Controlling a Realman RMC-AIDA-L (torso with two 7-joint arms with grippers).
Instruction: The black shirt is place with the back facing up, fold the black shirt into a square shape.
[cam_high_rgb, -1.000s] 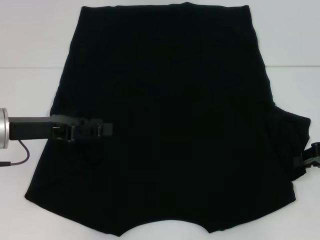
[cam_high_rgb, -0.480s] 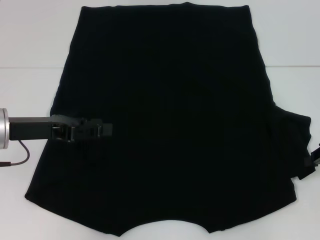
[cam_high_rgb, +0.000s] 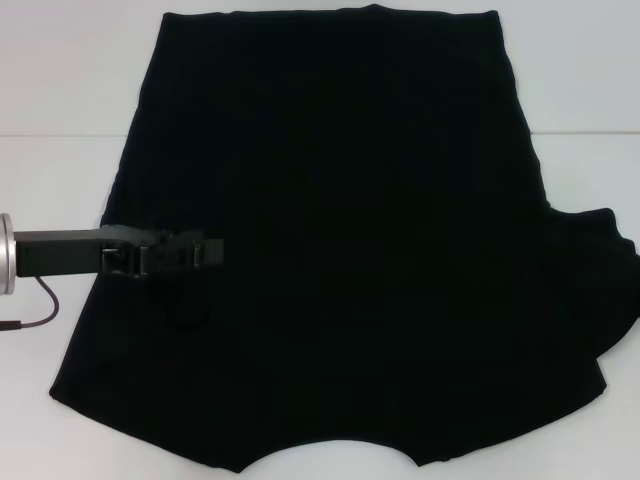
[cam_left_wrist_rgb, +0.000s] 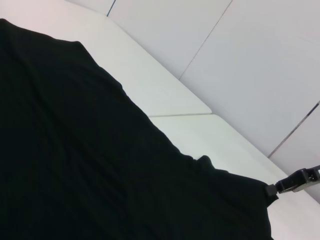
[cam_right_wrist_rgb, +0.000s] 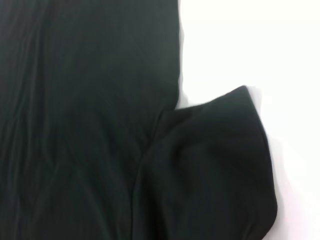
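The black shirt (cam_high_rgb: 340, 240) lies spread flat on the white table (cam_high_rgb: 60, 90), plain side up, hem at the far end and neck cut-out at the near edge. My left gripper (cam_high_rgb: 212, 252) reaches in from the left and hovers low over the shirt's left part. The right sleeve (cam_high_rgb: 600, 290) spreads out to the right edge of the head view; it also shows in the right wrist view (cam_right_wrist_rgb: 210, 165) beside the shirt body (cam_right_wrist_rgb: 85, 115). My right gripper (cam_left_wrist_rgb: 299, 180) shows only in the left wrist view, at the tip of that sleeve.
Bare white table (cam_high_rgb: 590, 80) surrounds the shirt on the left, right and far sides. A thin dark cable (cam_high_rgb: 35, 315) hangs from the left arm near the table's left edge. A table seam (cam_high_rgb: 60, 135) runs across the far part.
The right gripper has moved off the right edge of the head view, and the right sleeve now spreads wider to the right. The left gripper has stayed in about the same place.
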